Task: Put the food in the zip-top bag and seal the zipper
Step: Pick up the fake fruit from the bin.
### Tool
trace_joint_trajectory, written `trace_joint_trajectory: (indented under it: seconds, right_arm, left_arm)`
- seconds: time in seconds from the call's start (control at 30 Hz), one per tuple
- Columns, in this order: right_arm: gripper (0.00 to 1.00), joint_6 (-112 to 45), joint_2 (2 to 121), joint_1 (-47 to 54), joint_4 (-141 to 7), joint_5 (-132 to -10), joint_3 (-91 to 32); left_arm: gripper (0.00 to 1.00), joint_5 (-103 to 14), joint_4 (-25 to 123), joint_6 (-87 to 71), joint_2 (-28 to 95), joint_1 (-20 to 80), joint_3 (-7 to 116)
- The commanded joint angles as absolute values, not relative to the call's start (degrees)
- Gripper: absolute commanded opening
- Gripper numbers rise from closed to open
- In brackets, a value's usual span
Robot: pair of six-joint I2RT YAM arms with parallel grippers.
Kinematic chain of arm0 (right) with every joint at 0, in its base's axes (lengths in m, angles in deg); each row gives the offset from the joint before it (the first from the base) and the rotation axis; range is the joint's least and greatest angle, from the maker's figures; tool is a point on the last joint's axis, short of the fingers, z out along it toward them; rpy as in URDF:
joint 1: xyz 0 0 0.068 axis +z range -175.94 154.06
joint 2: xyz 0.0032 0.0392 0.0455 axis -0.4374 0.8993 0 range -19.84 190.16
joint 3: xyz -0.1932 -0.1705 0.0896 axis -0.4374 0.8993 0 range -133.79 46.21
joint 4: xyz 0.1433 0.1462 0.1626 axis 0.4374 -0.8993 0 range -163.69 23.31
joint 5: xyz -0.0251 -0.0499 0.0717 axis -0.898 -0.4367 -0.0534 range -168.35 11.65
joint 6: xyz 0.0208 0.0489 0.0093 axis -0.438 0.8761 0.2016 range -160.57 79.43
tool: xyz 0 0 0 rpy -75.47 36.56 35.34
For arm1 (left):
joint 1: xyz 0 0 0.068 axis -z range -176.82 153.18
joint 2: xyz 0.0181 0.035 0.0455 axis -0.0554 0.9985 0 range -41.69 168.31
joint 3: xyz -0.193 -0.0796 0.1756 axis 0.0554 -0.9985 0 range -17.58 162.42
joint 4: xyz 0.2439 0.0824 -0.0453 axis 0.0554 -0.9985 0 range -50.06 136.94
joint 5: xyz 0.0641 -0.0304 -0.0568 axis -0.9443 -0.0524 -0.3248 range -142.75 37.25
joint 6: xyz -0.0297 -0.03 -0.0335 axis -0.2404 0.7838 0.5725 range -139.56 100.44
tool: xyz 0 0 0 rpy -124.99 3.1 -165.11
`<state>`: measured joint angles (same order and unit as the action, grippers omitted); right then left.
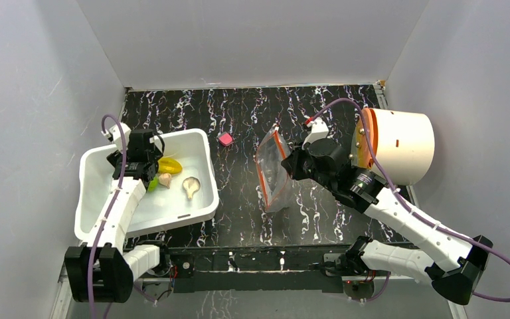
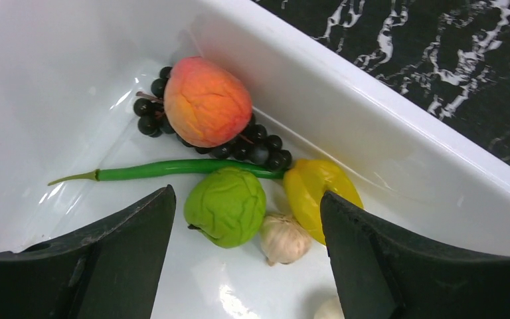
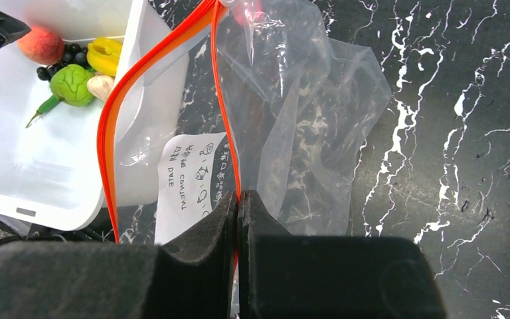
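Note:
The food lies in a corner of the white bin: an orange ball (image 2: 206, 100), a long green pod (image 2: 172, 169), a green ball (image 2: 227, 205), a yellow piece (image 2: 309, 193), a garlic (image 2: 283, 238), and a beige mushroom (image 1: 190, 186) a little apart. My left gripper (image 2: 247, 194) hangs open just above the green ball and garlic, one finger on each side of them and gripping nothing. The clear zip-top bag (image 3: 305, 113) stands mouth-open on the black table. My right gripper (image 3: 238, 194) is shut on one lip of its orange-red zipper (image 3: 109, 133).
The white bin (image 1: 99, 173) sits at the left, with black grapes (image 2: 265, 149) under the orange ball. A small pink block (image 1: 225, 139) lies on the table between bin and bag. A white cylinder with an orange rim (image 1: 402, 143) lies at the right, behind my right arm.

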<state>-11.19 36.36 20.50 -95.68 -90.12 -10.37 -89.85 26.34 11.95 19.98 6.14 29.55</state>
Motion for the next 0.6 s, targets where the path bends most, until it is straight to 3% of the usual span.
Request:
trace_joint_trajectory:
  seconds: [0.0, 0.23, 0.57]
  right_arm:
    - [0.00, -12.3, 35.3, 20.5, -95.2, -92.2, -13.5]
    - [0.00, -12.9, 37.0, 20.5, -97.4, -92.5, -16.3]
    - [0.00, -13.8, 40.1, 20.5, -101.3, -92.0, -23.2]
  left_arm:
    - [0.78, -91.0, 29.9, 11.8, 21.3, 1.5, 28.8]
    - [0.82, -94.3, 32.0, 12.1, 22.8, -2.0, 27.6]
    - [0.86, -89.8, 36.3, 13.4, 25.0, -6.4, 25.7]
